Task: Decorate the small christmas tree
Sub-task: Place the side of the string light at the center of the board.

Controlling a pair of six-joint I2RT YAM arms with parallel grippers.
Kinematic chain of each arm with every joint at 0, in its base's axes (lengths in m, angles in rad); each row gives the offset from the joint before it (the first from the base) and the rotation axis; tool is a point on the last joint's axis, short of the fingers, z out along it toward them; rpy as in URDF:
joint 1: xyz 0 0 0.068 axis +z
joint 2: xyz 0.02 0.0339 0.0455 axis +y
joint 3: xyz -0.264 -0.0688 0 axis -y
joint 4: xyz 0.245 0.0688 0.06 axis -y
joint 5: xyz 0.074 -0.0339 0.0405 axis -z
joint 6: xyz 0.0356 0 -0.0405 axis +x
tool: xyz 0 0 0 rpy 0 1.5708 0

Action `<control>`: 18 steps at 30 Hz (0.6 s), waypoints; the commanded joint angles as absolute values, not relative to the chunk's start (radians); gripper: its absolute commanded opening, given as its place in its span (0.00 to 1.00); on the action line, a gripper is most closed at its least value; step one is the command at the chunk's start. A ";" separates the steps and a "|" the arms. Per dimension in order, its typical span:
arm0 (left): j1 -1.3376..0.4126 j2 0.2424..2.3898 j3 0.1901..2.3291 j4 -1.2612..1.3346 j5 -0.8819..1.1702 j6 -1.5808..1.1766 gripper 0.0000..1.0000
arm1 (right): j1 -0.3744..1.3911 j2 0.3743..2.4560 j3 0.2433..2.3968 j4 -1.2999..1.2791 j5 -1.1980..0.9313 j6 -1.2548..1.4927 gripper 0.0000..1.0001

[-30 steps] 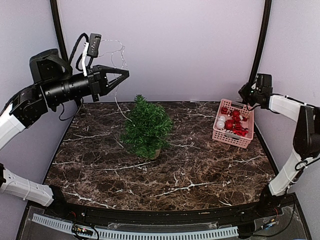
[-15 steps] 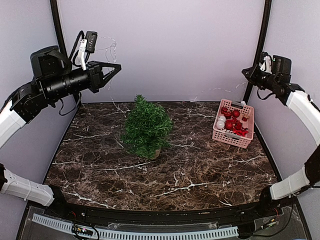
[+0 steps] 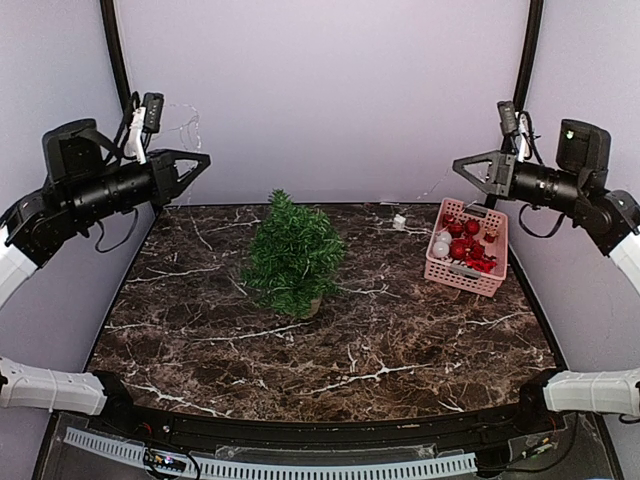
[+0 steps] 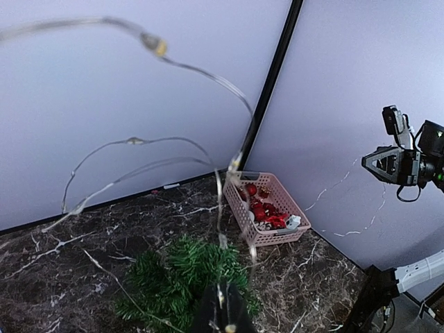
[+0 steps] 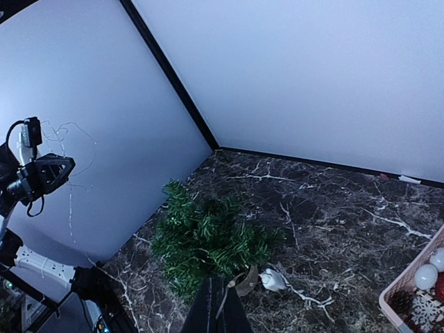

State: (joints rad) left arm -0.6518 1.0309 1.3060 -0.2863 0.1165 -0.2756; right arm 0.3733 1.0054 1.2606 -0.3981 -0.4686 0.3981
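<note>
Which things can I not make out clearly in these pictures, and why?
- Wire string: top view, too thin, mostly lost against the wall.
- Tree base: left wrist view, hidden by branches.
- Right fingers: right wrist view, cut by bottom edge; hold on wire unclear.
- Small white object: top view, too small to identify.

Pale lilac walls (image 3: 330, 90), black corner posts (image 3: 525, 60), dark marble tabletop (image 3: 400, 340) (white-veined)

Left wrist view: left gripper (image 4: 223, 309) cut off by bottom edge, only dark fingertips showing. Fingertips cover part of small christmas tree (image 4: 173, 277); its base is out of sight. Thin wire (image 4: 132, 141) runs off left edge, blurred near top. Right wrist view: right gripper (image 5: 218, 305) cropped likewise. Pink basket (image 5: 390, 300) clipped at corner. White object (image 5: 272, 279) beside tree base too small to identify.
</note>
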 commanded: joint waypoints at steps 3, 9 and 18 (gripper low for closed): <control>-0.647 0.847 1.221 -0.490 -0.050 -0.317 0.00 | 0.469 0.943 1.225 -0.420 -0.643 0.397 0.00; -0.647 0.814 1.127 -0.648 -0.391 -0.338 0.00 | 0.632 0.953 1.150 -0.324 -0.622 0.427 0.00; -0.646 0.677 0.798 -0.662 -0.561 -0.655 0.00 | 0.812 1.004 1.010 -0.164 -0.554 0.504 0.00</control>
State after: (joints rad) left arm -0.6518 0.7731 0.9184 -0.6392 -0.4725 -0.4667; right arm 0.7677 1.0061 1.0744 -0.3035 -0.5812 0.4500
